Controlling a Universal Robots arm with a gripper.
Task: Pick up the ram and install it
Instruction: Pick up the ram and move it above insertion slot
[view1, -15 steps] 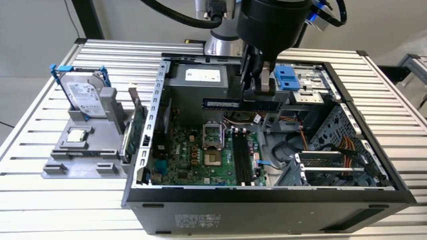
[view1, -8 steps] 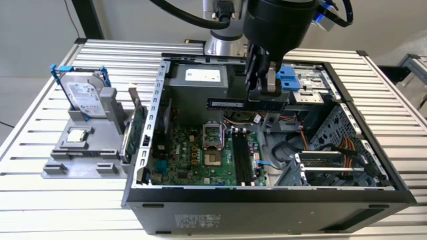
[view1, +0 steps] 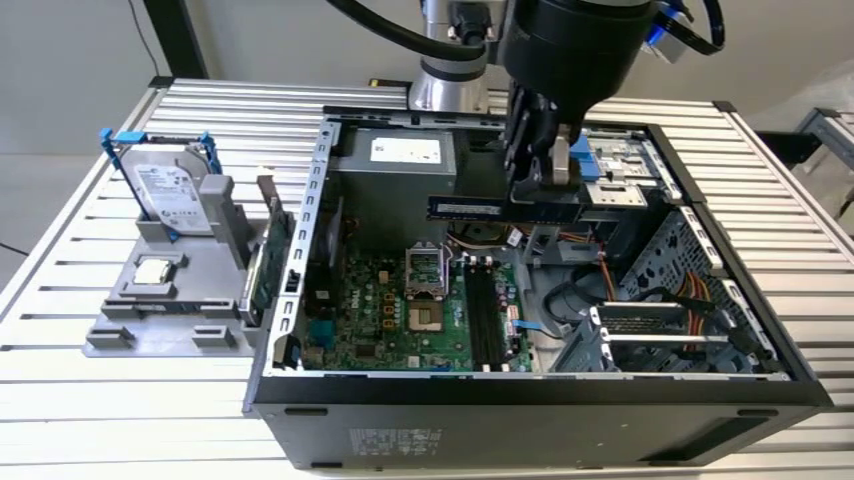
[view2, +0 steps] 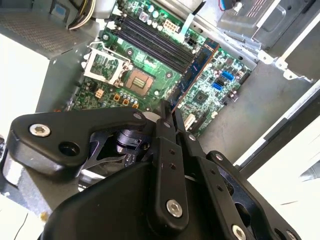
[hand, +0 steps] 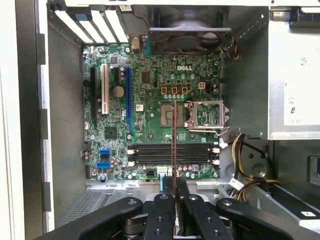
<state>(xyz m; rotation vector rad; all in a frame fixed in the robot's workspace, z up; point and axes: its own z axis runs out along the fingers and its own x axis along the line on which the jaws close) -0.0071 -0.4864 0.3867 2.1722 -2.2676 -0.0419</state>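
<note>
Fingers (hand: 184, 191) are clamped on the middle of the ram (hand: 173, 145), hanging it above the motherboard (hand: 150, 100), crosswise to the memory slots (hand: 150, 154). I'd say that keeps it clear of parts, but it's not aligned yet.

The arm (view1: 577, 45) is a chunky black cylinder, with a silver joint (view1: 441, 85) and black cables (view1: 387, 30) at 12 o'clock. The gripper (hand: 175, 186) is matte black links with silver screws (view2: 40, 130).

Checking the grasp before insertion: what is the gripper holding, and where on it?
The gripper pinches the ram stick by its flat sides, apparently near the middle.
</note>
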